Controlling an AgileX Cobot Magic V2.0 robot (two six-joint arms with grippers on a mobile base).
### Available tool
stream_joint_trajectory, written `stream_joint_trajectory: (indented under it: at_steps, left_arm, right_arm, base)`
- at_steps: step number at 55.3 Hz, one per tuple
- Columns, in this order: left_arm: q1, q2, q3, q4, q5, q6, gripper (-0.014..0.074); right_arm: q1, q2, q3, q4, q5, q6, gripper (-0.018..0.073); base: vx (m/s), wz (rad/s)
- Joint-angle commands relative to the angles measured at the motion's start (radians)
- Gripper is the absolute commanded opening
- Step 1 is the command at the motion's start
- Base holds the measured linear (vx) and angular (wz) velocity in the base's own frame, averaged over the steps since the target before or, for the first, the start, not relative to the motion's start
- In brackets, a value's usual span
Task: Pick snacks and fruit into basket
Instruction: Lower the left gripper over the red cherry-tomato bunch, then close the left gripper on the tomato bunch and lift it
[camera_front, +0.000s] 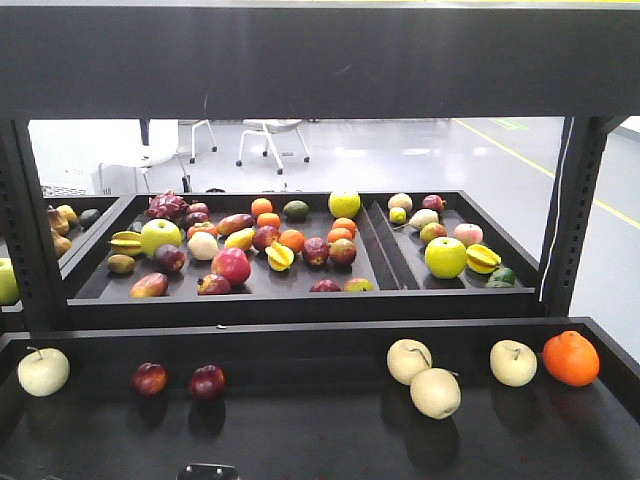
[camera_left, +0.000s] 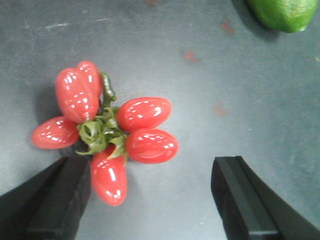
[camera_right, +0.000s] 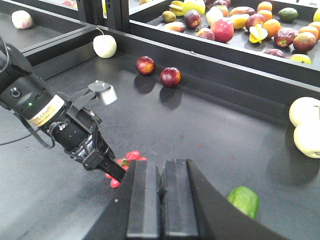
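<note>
While its jaws stood spread wide and gripped nothing, the left gripper (camera_left: 152, 187) hung over the cluster (camera_left: 107, 132) of glossy red fruits, which lay on the dark tray (camera_left: 150, 45). The cluster sat toward the left finger (camera_left: 55, 200), whose tip was just beside the lowest fruit; whether the two touched could not be told. The right finger (camera_left: 245, 200) stood well apart from the cluster, over bare tray. At the upper right of that wrist view lay the avocado (camera_left: 285, 12), cut off by the frame edge.

From the right wrist, the left arm (camera_right: 45, 112) slanted in from the left with the cluster at its tip. The right gripper (camera_right: 160, 195) filled the centre foreground, jaws pressed together on nothing. The avocado lay just to its right. Farther back sat two red apples (camera_right: 157, 71), with pale apples (camera_right: 306, 125) at the right edge.
</note>
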Motion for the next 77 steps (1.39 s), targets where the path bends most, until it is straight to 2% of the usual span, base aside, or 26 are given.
stream_joint_trajectory:
  at_steps: [1,14,22,34,50,59,68,77]
  left_arm:
    - [-0.004,-0.045,-0.027,-0.025,0.007,-0.006,0.0588]
    - [-0.004,-0.022,-0.104,-0.024,-0.014,-0.012,0.0588]
    - [-0.004,-0.007,-0.105,-0.023,0.010,-0.033,0.0588]
    - [-0.004,0.025,-0.105,-0.022,-0.014,-0.034,0.0588]
    - [-0.004,0.038,-0.105,-0.021,0.011,-0.034,0.0575]
    - [-0.004,0.069,-0.105,-0.021,-0.047,-0.038,0.0472]
    - [-0.004,0.098,-0.105,-0.021,-0.075,-0.111,0.0345]
    - [-0.004,0.098,-0.105,-0.021,-0.066,-0.112,0.0150]
  right_arm:
    - [-0.003,-0.008,-0.029,0.001,-0.048,0.001,-0.0006]
    - [-0.003,-0.008,-0.029,0.001,-0.048,0.001,-0.0006]
    - [-0.003,-0.008,-0.029,0.001,-0.048,0.001,-0.0006]
    - [-0.003,-0.008,-0.029,0.001,-0.048,0.001,-0.0006]
    - [-0.003,-0.008,-0.029,0.001,-0.048,0.001,-0.0006]
    - [-0.003,-0.008,-0.029,0.001,-0.048,0.001,-0.0006]
    - [-0.003,-0.008,-0.029,0.001,-0.048,0.001,-0.0006]
    - [-0.003,-0.008,-0.029,0.001,-0.048,0.001,-0.0006]
  base:
    - [0.00,0.00]
    - [0.00,0.00]
    - [0.00,0.00]
    - [0.00,0.00]
    - [0.00,0.00]
    - [0.00,0.00]
    - [0.00,0.00]
    - [0.00,0.00]
